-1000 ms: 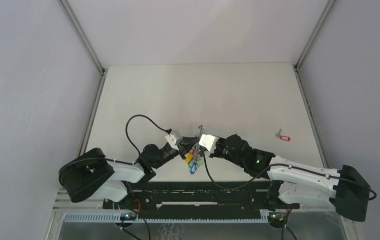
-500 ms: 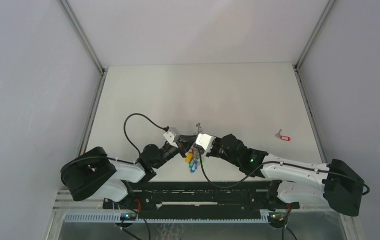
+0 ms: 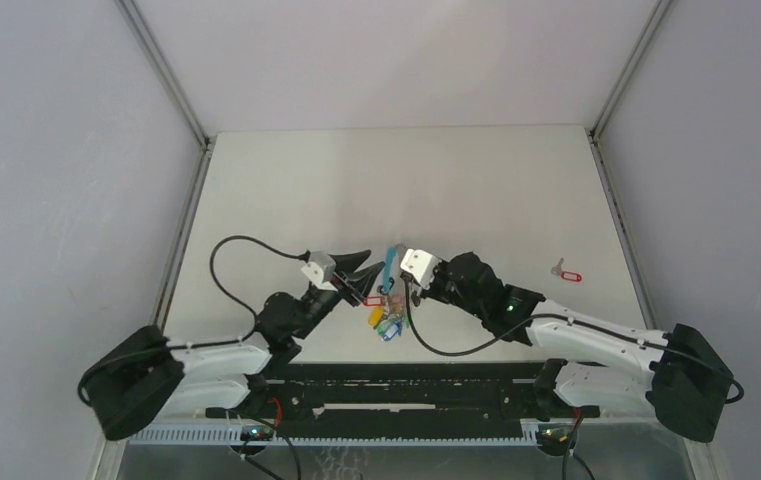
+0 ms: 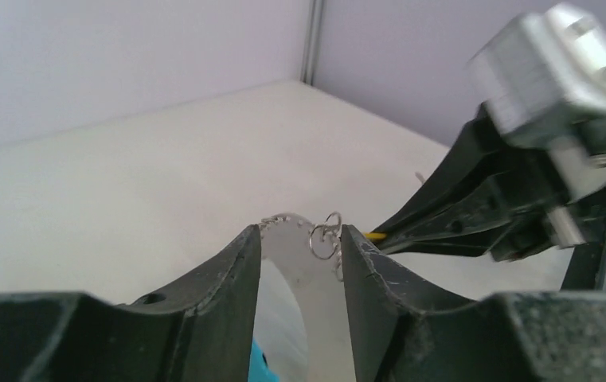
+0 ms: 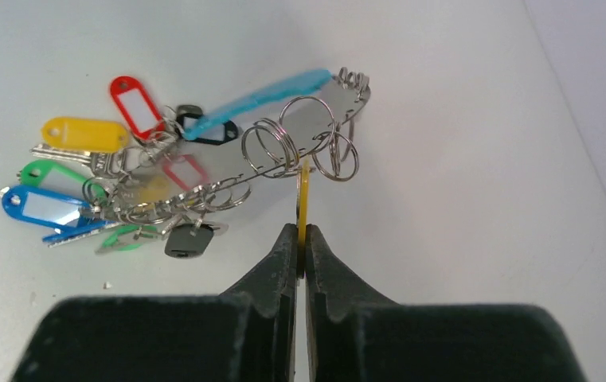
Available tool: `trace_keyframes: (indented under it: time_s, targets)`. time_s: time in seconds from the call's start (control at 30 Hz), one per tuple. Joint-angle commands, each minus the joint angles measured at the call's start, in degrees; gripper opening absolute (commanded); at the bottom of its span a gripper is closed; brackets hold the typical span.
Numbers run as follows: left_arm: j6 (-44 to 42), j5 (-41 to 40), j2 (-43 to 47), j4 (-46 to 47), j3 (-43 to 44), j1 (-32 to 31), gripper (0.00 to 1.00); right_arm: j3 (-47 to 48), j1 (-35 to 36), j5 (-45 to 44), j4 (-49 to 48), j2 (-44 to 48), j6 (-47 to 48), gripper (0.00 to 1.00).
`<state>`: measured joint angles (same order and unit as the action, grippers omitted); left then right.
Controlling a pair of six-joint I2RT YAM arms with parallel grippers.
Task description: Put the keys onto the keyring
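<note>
Just right of the keyring [image 5: 315, 123]: right pincer [image 5: 300, 239] shut tight on a yellow key tag [image 5: 303, 199], held edge-on, its top touching the small split rings on the grey band. Left of the keyring: left pincer [image 4: 299, 232] was shut a second ago and now stands parted, arm drawn back leftward. The band sits in the gap, apparently ungripped. My reading: the left has let go, so only the right's pinch steadies things. Threading of this key looks unfinished. Well right of the keyring, a red-tagged key [image 3: 566, 273] lies alone on the surface [image 3: 356, 180], not yet on. No containers present.
</note>
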<state>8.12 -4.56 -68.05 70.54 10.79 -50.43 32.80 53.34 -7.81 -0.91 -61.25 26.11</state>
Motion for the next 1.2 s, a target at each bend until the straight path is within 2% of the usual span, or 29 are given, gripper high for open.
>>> trace_keyframes:
  time_s: [0.0, 0.17, 0.37, 0.53, 0.67, 0.9, 1.1, 1.17]
  targets:
    - [-3.15, -3.78, 10.97, -7.15, -2.96, 0.34, 0.48, 4.38, -2.53, 1.66, -0.41, -1.97, -2.39, 0.00]
    - [-4.32, -10.67, 22.51, -20.75, -3.24, 0.70, 0.57, 4.74, -6.08, 1.72, -0.83, -2.37, -8.09, 0.00]
    - [-1.72, -16.45, 29.81, -29.98, -3.14, 3.16, 0.64, 5.23, -13.22, 5.74, 0.92, -3.15, -19.50, 0.00]
    - [2.56, -17.23, 31.71, -35.26, -2.51, 7.32, 0.68, 9.25, -15.78, 6.87, 5.82, -3.25, -22.96, 0.00]
    - [3.98, -18.21, 31.80, -40.33, -0.55, 8.46, 0.72, 14.19, -23.02, 11.82, 9.70, -9.41, -26.04, 0.00]
    - [4.61, -21.93, 35.88, -44.58, -0.26, 9.29, 0.80, 14.59, -29.28, 12.96, 8.73, -18.70, -29.68, 0.00]
    - [6.36, -22.88, 36.66, -48.05, 1.13, 10.17, 0.82, 14.46, -33.47, 14.15, 7.95, -21.25, -31.46, 0.00]
    - [6.50, -24.49, 37.69, -48.92, 1.33, 10.18, 0.83, 13.92, -34.36, 13.70, 7.73, -20.61, -32.25, 0.09]
